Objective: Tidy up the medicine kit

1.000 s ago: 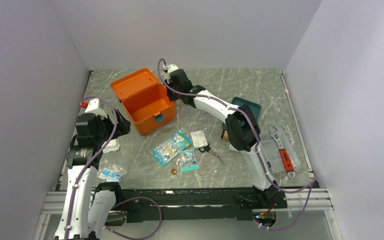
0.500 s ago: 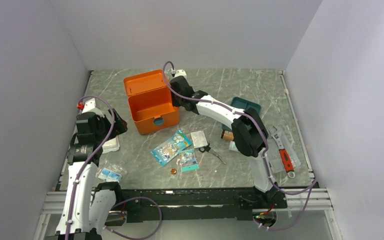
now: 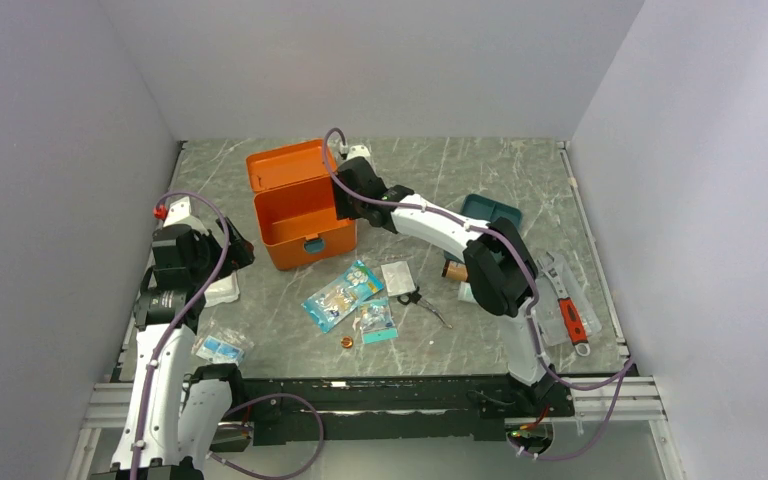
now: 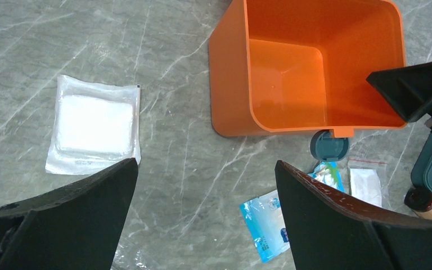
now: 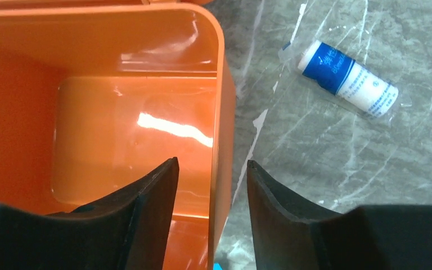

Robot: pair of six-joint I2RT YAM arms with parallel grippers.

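Observation:
The medicine kit [image 3: 300, 215] is an orange box standing open at the back middle of the table, its lid [image 3: 285, 163] tipped back and its teal latch facing the front. Its inside looks empty in the left wrist view [image 4: 292, 84] and the right wrist view [image 5: 118, 140]. My right gripper [image 3: 345, 195] [image 5: 212, 163] is open and straddles the kit's right wall, one finger inside and one outside, with a small gap on each side. My left gripper [image 3: 235, 250] [image 4: 205, 169] is open and empty, above the table left of the kit.
A white gauze pack [image 4: 95, 124] lies under my left arm. Blue packets [image 3: 342, 293], a foil pack, scissors [image 3: 422, 300] and a brown bottle [image 3: 455, 270] lie in front of the kit. A wrapped bandage roll [image 5: 349, 79] lies right of it. A teal tray [image 3: 490, 212] and a clear case [image 3: 560, 310] are at the right.
The kit has turned from a slanted pose to nearly square with the table, and its lid has come more upright. My right gripper moved with its right wall. The left arm barely moved.

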